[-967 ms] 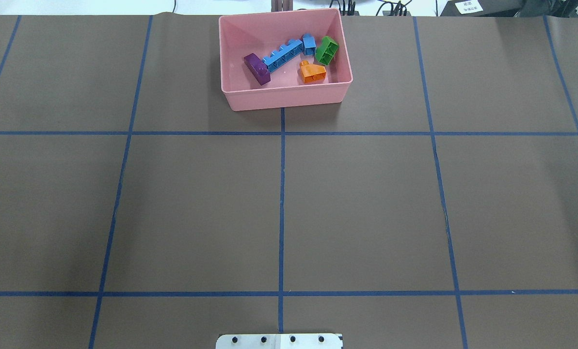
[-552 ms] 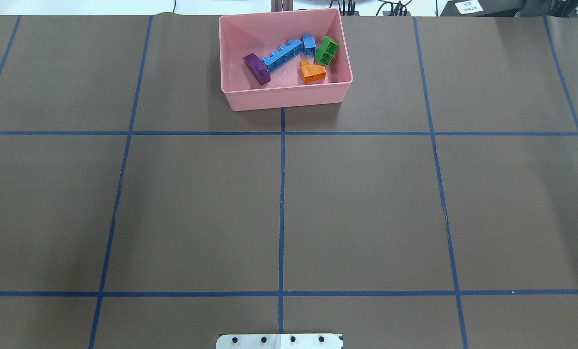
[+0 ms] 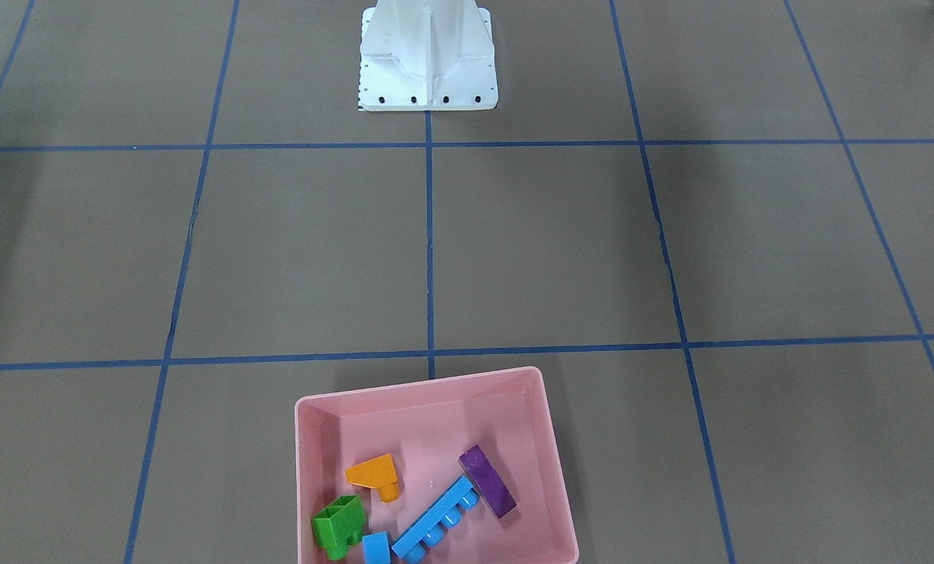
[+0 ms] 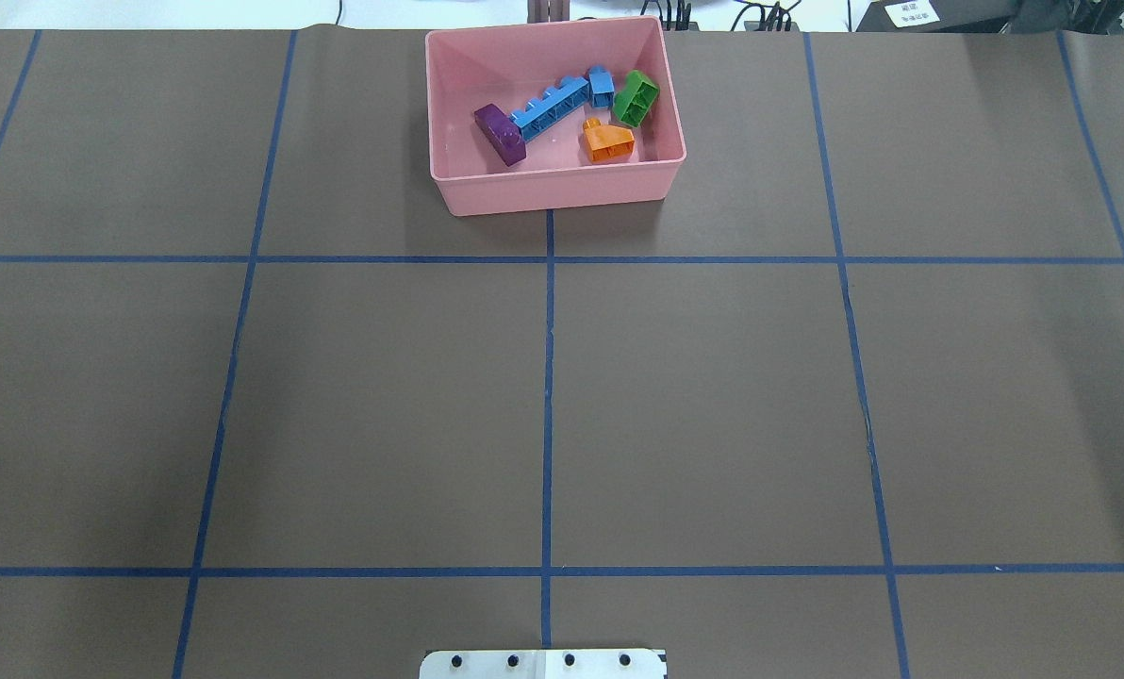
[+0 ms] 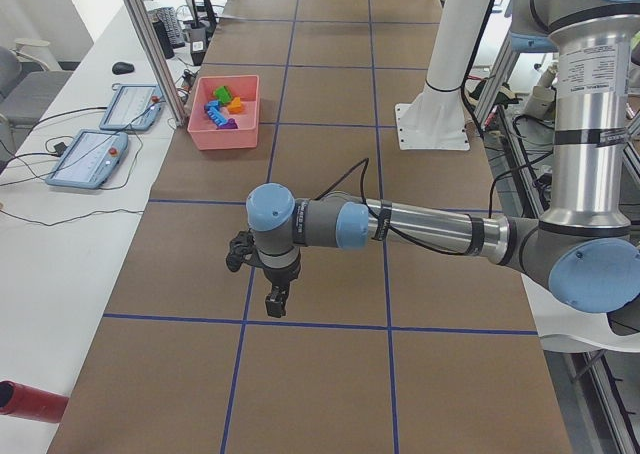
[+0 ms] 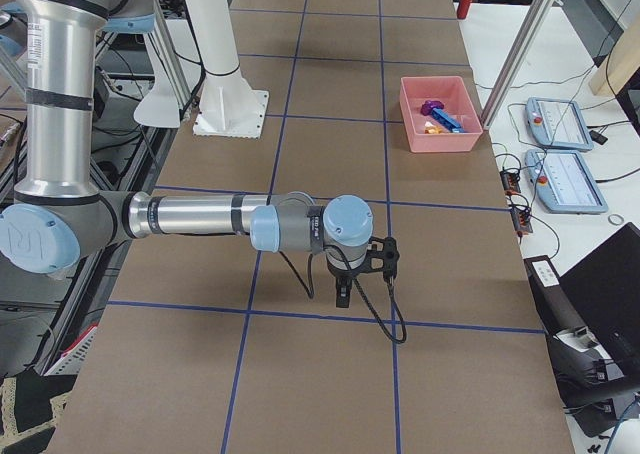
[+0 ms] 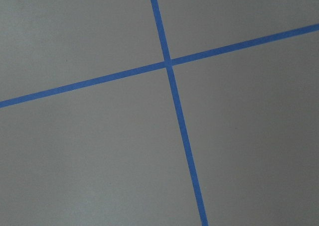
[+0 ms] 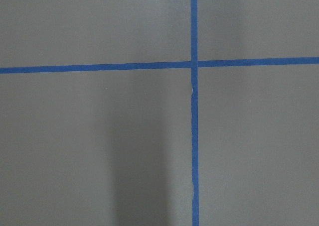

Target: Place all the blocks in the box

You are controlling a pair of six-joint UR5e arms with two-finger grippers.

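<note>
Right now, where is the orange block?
In the overhead view, the orange block lies inside the pink box, near its robot-side wall, beside the green block.

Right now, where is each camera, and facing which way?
Front-facing: across table, facing the base; box nearest.
Overhead: behind robot, looking forward; base edge only.
Exterior left: table end; left pincer near.
Exterior right: opposite end; right pincer near.
Left wrist: down at tape cross; no body.
Right wrist: likewise.
Shared: all exterior views show the box.

Glossy plastic box [image 4: 553,191], matt brown tabletop [image 4: 713,396]
</note>
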